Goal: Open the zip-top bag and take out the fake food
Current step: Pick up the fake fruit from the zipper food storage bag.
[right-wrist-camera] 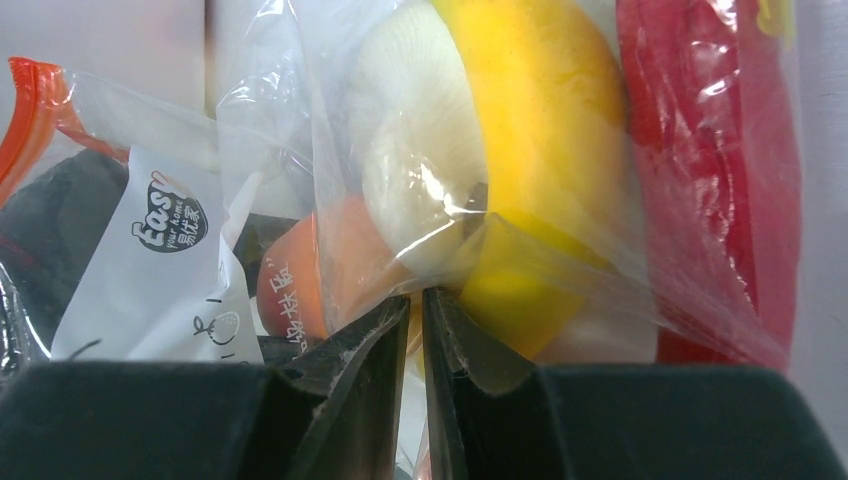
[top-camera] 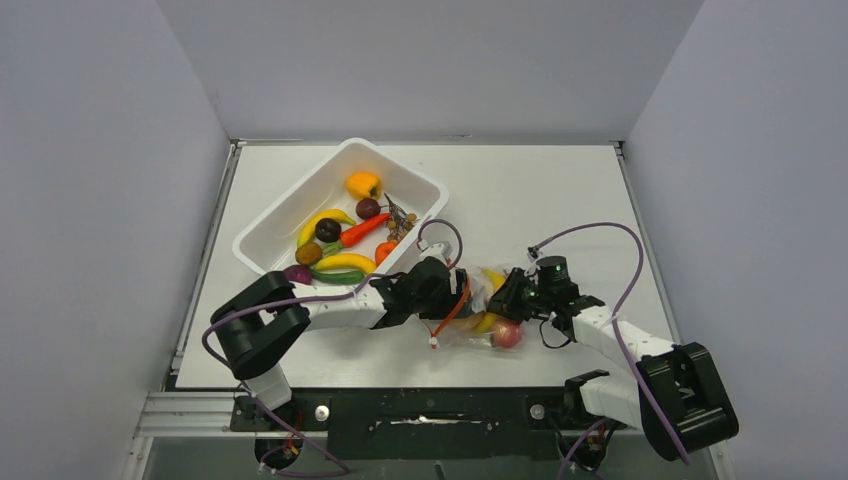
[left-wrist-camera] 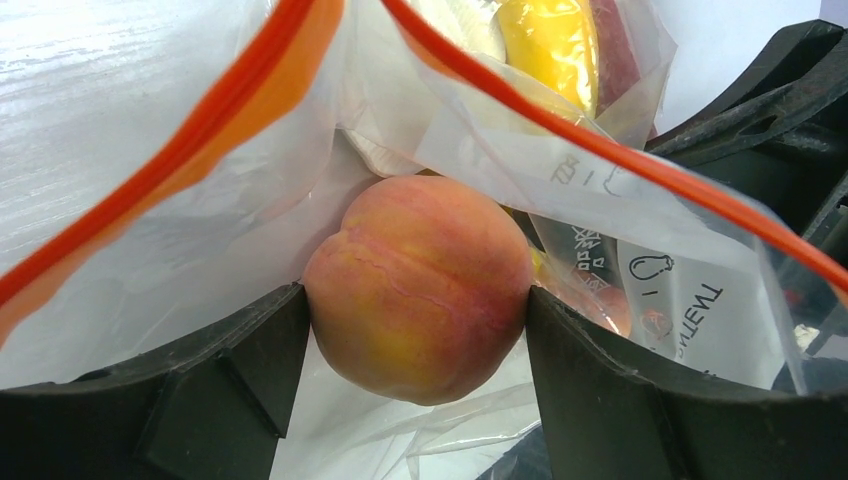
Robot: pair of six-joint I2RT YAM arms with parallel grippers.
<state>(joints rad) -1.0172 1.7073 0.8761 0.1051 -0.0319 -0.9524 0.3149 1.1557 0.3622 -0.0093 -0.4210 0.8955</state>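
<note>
Left end effector [left-wrist-camera: 417, 335] clasps the round, softly blushed peach [left-wrist-camera: 420, 270] in the crinkly clear bag [left-wrist-camera: 150, 250]; right end effector [right-wrist-camera: 422, 330], nearly closed, pinches its glossy plastic.

- The top camera sits above and behind the arm bases, looking down and forward over the whole table [top-camera: 560, 190], far enough back to take in both arms.
- The left wrist camera looks out along the left fingers [left-wrist-camera: 180, 400], right up at the open mouth of the zip-top bag [left-wrist-camera: 600, 200], with a peach [left-wrist-camera: 420, 290] filling the middle.
- The right wrist camera peers past the right fingers [right-wrist-camera: 350, 380], pressed against the bag's side.
- All three views share the bag.
- Both wrist views catch its orange zip strip [right-wrist-camera: 30, 110].
</note>
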